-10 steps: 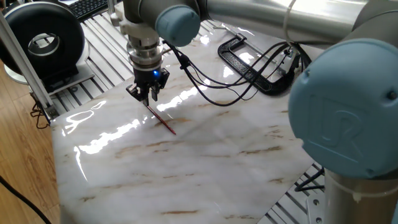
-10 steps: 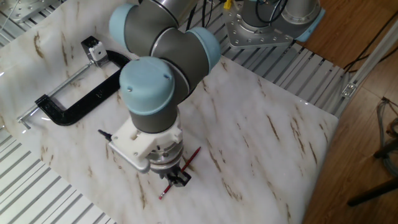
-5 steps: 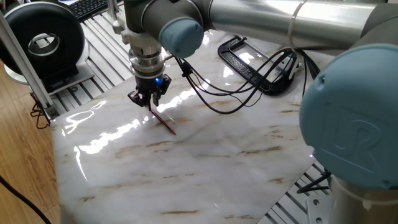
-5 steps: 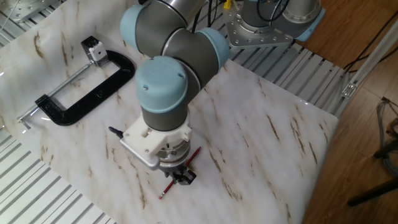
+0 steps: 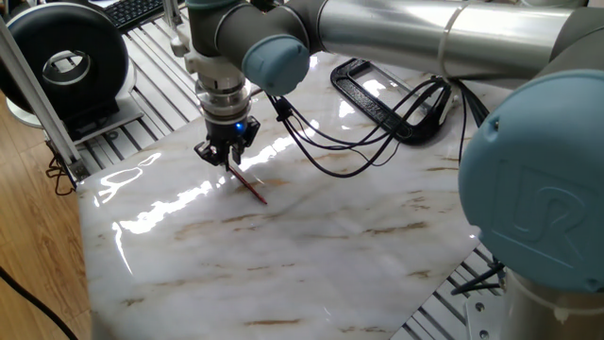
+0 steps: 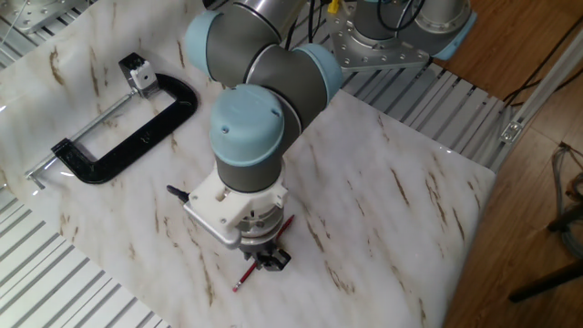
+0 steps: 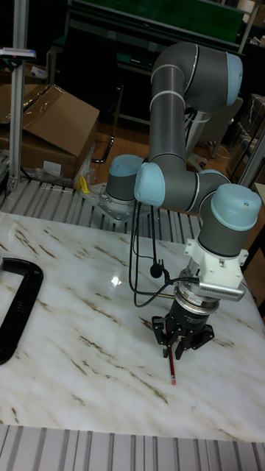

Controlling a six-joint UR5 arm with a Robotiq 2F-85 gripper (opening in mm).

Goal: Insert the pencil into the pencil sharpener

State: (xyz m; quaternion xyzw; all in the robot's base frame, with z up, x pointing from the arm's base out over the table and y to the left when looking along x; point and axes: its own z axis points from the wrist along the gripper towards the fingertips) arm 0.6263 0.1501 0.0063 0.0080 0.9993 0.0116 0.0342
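A thin, straight dark-red pencil is seen lying flat on the glossy white marble tabletop, its middle between the narrowly parted fingers of the black two-finger gripper; whether it is gripped cannot be told. A large black C-shaped metal clamp lies well apart.

A robotics lab or workshop is shown. An industrial arm is bolted by its base plate to a bench of ribbed aluminium profile, over which a marble-patterned sheet is laid. A black C-clamp lies near 1 corner of the sheet, and black cables hang from the arm above it. Beyond the bench edge, a keyboard, a round black device, cardboard boxes and a wooden floor are seen.
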